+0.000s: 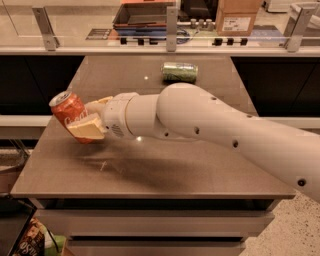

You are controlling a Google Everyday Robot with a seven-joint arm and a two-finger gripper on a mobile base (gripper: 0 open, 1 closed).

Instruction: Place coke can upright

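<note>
From the single camera view, a red-orange aluminium coke can [69,111] with white script sits pinched in the gripper [83,119], out at about 9 o'clock of the scene, over the left part of the grey-brown table [200,170]. The can is tilted, not upright: its silver top leans toward 10 o'clock, and its lower end is partly hidden behind the pincer. One cream-coloured finger [86,131] presses against the can's near side and the other shows on its far side, so the jaws are clamped on the can. A faint shadow lies on the tabletop below the gripper, toward 5 o'clock of it.

The thick white arm [215,125] runs in from the 4 o'clock corner across the table to the gripper.

Toward 12 o'clock, near the table's far edge, a green can [179,71] lies on its side, well apart from the coke can. Beyond it, on the counter behind, stands a brown cardboard box [239,15].
</note>
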